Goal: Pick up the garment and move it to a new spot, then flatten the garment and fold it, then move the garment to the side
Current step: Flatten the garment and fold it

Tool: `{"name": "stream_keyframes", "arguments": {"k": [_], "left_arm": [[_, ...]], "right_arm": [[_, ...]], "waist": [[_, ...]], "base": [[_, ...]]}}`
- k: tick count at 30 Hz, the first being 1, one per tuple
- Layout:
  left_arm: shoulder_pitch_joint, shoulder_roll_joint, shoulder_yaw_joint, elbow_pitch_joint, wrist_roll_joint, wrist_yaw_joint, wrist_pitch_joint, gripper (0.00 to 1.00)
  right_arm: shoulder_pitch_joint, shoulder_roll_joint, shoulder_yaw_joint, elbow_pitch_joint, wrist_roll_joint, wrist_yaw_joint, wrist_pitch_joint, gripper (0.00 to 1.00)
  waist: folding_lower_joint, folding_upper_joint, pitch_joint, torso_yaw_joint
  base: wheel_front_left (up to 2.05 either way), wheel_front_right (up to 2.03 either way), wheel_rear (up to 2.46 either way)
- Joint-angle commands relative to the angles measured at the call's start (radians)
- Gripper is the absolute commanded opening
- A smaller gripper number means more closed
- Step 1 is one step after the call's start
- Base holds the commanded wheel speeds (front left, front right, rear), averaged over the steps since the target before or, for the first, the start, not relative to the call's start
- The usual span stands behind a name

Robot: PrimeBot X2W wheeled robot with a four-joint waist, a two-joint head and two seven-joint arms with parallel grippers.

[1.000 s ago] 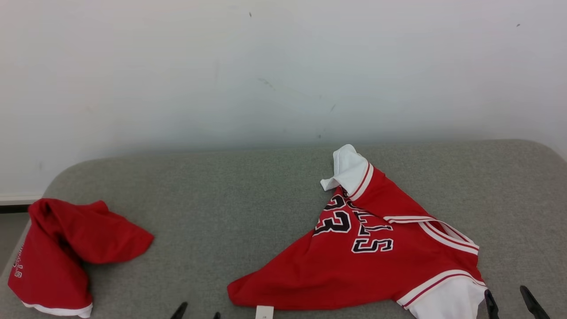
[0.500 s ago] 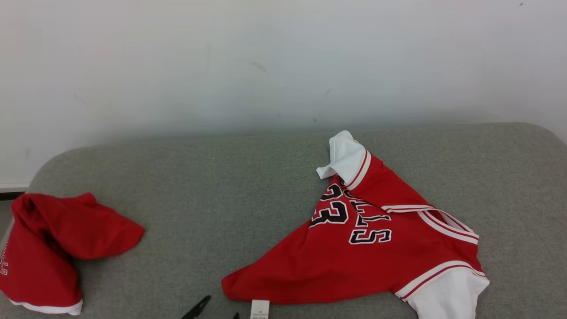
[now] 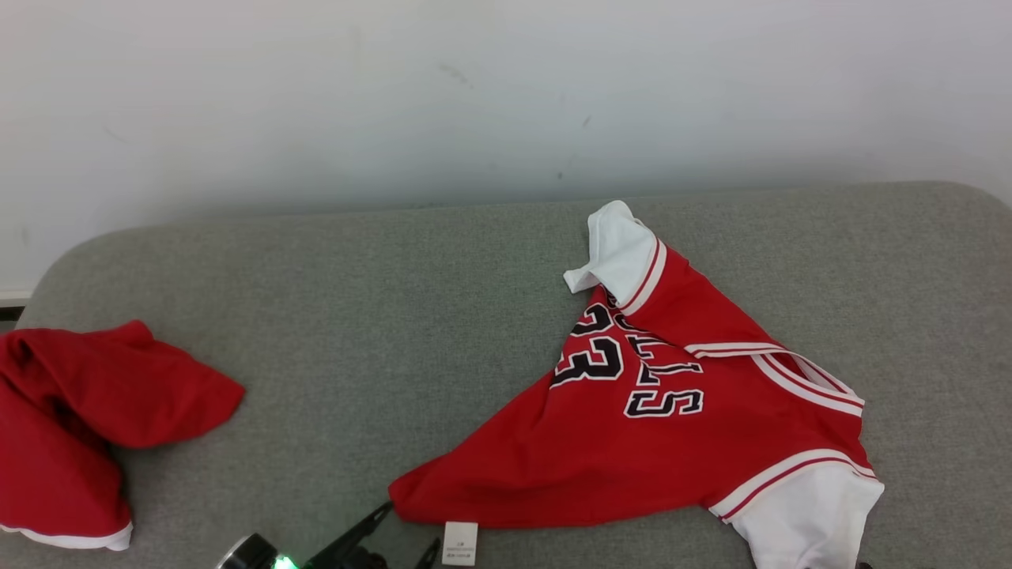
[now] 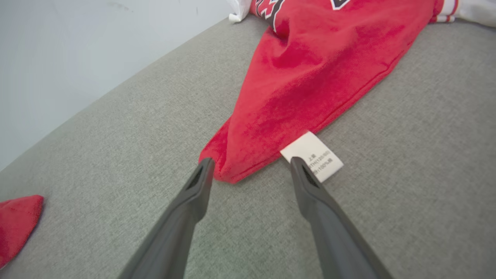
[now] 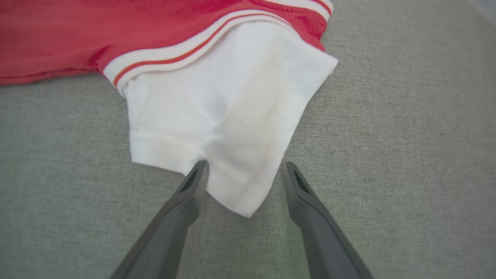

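Observation:
The garment (image 3: 656,442) is a red jersey with black "23" lettering and white sleeves, lying crumpled on the grey cushion at centre right. In the left wrist view my left gripper (image 4: 250,166) is open, its fingers astride the jersey's red near corner (image 4: 228,170) and its white label (image 4: 316,155). The same gripper (image 3: 411,525) shows at the head view's bottom edge, touching that corner. Seen from the right wrist, my right gripper (image 5: 243,168) is open, with the tip of the white sleeve (image 5: 217,112) between its fingers.
A second red garment (image 3: 87,419) lies bunched at the cushion's left edge, and its tip shows in the left wrist view (image 4: 15,221). The grey cushion (image 3: 379,316) runs back to a white wall (image 3: 474,95).
The head camera has shifted, so everything sits higher in the picture. My left gripper has come forward to the jersey's near corner. The right gripper has left the head view.

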Motion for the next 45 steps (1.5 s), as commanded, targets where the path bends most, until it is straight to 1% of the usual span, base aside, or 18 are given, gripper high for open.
{"name": "stream_keyframes", "arguments": {"k": [1,11,24,30,40,41,42,43,44,45], "left_arm": [[-0.025,0.01,-0.005,0.01,0.006,-0.001,-0.014,1.0],[-0.069,0.021,-0.029,0.048,0.003,0.001,-0.029,1.0],[-0.119,0.046,-0.067,0.101,0.021,-0.002,-0.031,1.0],[-0.17,0.037,-0.08,0.13,0.022,0.002,-0.033,1.0],[-0.217,0.009,-0.109,0.169,-0.002,0.003,-0.035,1.0],[-0.221,0.007,-0.112,0.17,-0.004,0.004,-0.036,1.0],[-0.223,0.004,-0.114,0.171,-0.009,0.005,-0.036,1.0],[-0.225,0.001,-0.117,0.171,-0.011,0.005,-0.037,0.92],[-0.228,-0.002,-0.12,0.17,-0.013,0.007,-0.038,0.89],[-0.23,-0.003,-0.122,0.166,-0.016,0.01,-0.038,0.93]], "right_arm": [[-0.024,0.003,0.002,0.015,-0.003,-0.002,-0.013,1.0],[-0.063,0.007,0.006,0.087,-0.002,-0.002,-0.042,1.0],[-0.097,0.013,0.018,0.113,0.008,-0.002,-0.071,1.0],[-0.109,0.015,0.02,0.131,0.013,-0.002,-0.073,1.0],[-0.161,0.026,0.057,0.177,0.025,-0.002,-0.065,1.0],[-0.166,0.026,0.06,0.181,0.025,-0.002,-0.066,0.83],[-0.17,0.027,0.062,0.186,0.029,-0.002,-0.066,0.62],[-0.175,0.027,0.064,0.191,0.03,-0.002,-0.067,0.49],[-0.179,0.027,0.066,0.196,0.032,-0.002,-0.066,0.48],[-0.181,0.027,0.068,0.2,0.033,-0.002,-0.067,0.52]], "waist": [[0.0,0.0,0.012,0.002],[0.0,0.0,0.035,0.008],[0.0,0.0,0.062,-0.001],[0.0,0.0,0.1,-0.002],[0.0,0.0,0.159,-0.001],[0.0,0.0,0.162,0.0],[0.0,0.0,0.164,0.001],[0.0,0.0,0.164,0.001],[0.0,0.0,0.164,0.002],[0.0,0.0,0.163,0.002]], "base": [[0.0,0.0,0.0],[0.0,0.0,0.0],[0.0,0.0,0.0],[0.0,0.0,0.0],[0.0,0.0,0.0],[0.0,0.0,0.0],[0.0,0.0,0.0],[0.0,0.0,0.0],[0.0,0.0,0.0],[0.0,0.0,0.0]]}}
